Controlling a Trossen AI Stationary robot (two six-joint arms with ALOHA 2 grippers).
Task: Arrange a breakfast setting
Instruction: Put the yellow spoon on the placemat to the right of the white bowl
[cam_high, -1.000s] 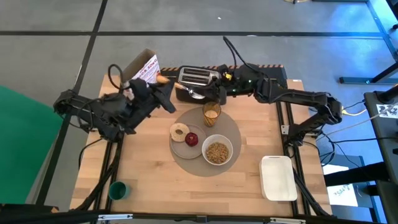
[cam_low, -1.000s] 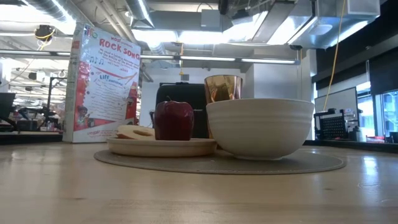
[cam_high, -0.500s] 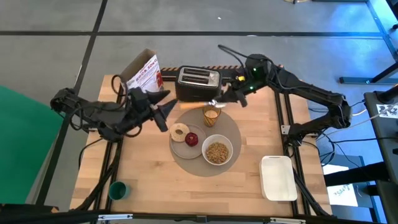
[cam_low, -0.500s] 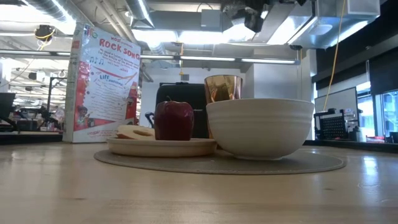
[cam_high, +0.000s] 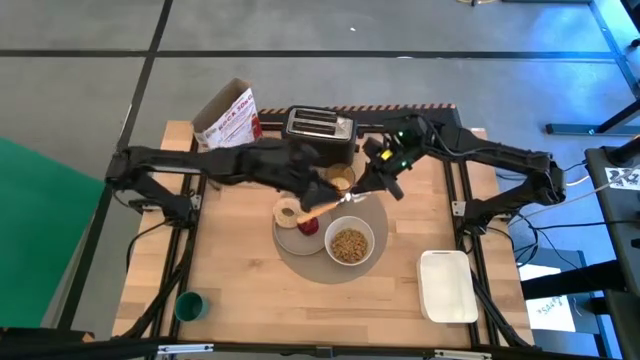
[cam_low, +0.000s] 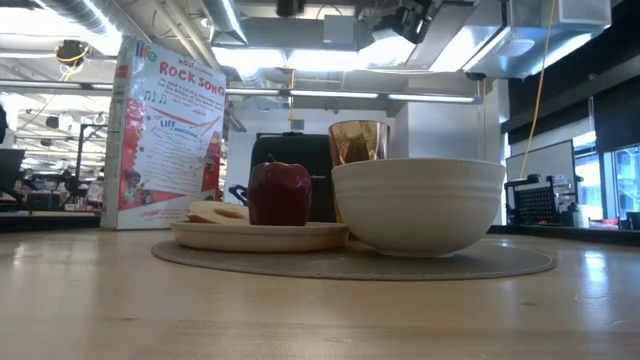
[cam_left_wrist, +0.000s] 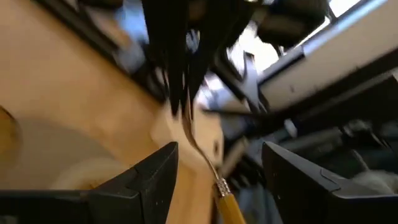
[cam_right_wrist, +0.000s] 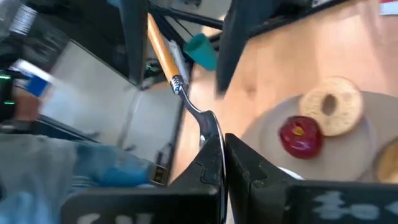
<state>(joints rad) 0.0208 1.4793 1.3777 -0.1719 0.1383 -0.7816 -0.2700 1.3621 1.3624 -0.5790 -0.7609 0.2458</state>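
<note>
The spoon (cam_right_wrist: 186, 99) bowl is hidden between the right claw (cam_right_wrist: 221, 163) fingers.

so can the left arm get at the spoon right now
Probably yes: the right pincer holds the spoon by its bowl end, leaving the handle free, and the open left pincer flanks that handle.

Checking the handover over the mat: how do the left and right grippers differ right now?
The right gripper is shut on the metal spoon at its bowl end; the left gripper stands open around the spoon's amber handle, not yet clamped. The right reaches in from the table's right side, the left from the opposite side. Both hover above the grey mat.
</note>
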